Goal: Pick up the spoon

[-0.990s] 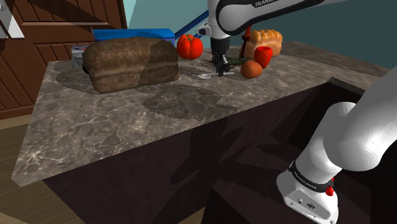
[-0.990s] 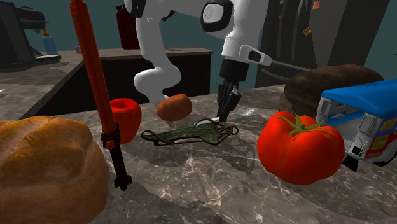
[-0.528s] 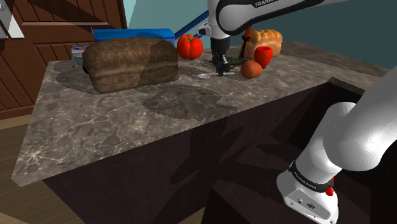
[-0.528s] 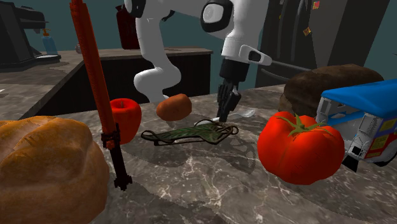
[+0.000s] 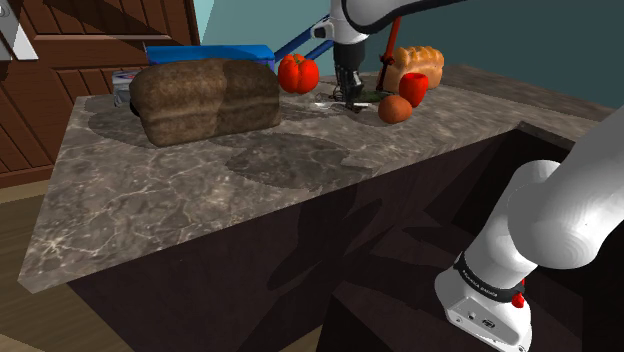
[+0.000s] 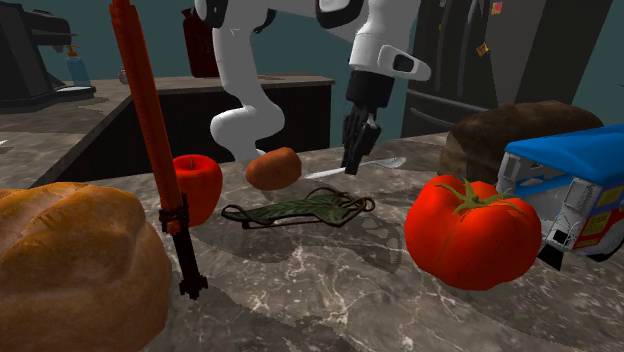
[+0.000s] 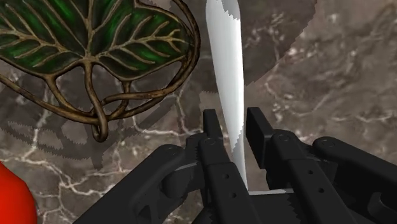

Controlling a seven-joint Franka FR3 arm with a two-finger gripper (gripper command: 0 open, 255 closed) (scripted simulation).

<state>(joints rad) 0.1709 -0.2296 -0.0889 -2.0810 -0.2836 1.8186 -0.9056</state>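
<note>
The gripper has come up off the counter since a moment ago, and the pale spoon has come with it. The black fingers are clamped on the handle near its middle, and the wrist view shows the white strip pinched squarely between them. The spoon now hangs roughly level, just above the stone and just beside the green leaf-shaped ornament that lies flat there. Its shadow falls on the marble below. I judge the pick essentially made: the grip looks centred and the spoon does not appear to sag, so what remains is a clean rise. Around the leaf ornament the counter is crowded. A brown rounded lump sits near it on the second exterior view's left, with a red apple a little further that way and a tall red rod standing in front of the apple. A big tomato sits near the leaf ornament's other side, with a blue toy bus and a dark loaf beyond it. None of these touches the spoon. A straight lift looks unobstructed, while a sideways swing could clip the brown lump or the tomato.
</note>
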